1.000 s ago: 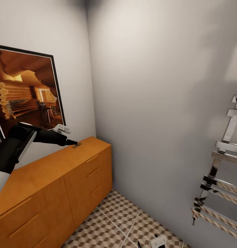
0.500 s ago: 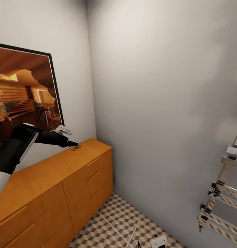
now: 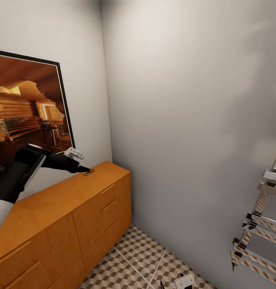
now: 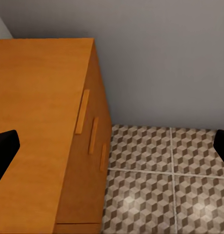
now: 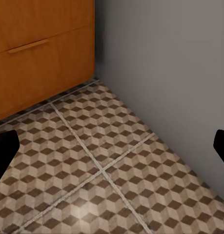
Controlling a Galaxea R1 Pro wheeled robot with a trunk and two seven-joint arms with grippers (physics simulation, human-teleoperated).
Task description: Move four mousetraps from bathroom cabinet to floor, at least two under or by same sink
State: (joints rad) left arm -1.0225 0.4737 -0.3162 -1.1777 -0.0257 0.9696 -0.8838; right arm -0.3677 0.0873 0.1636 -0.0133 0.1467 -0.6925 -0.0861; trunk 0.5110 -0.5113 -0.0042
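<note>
1. Head view: the left end effector (image 3: 86,171) is reaching over the far end of the cabinet (image 3: 53,208) top, its dark tip touching or just above a mousetrap (image 3: 89,172); I cannot tell whether it is gripping.
2. Left wrist view: its two dark fingers (image 4: 4,148) are sitting wide apart at the frame edges, with nothing between them.
3. That small flat mousetrap is lying near the cabinet's back corner, close to the wall; its long axis is too small to read.
4. Open cabinet top is stretching toward the robot; the drawer-front edge is dropping to the bathroom floor (image 3: 138,257).
5. Right wrist view: the right end effector's fingers (image 5: 3,148) are spread wide over bare tiles beside the grey wall (image 5: 180,63).
6. A framed picture (image 3: 27,108) is hanging above the cabinet; a chrome rack (image 3: 258,224) is standing at the right.
</note>
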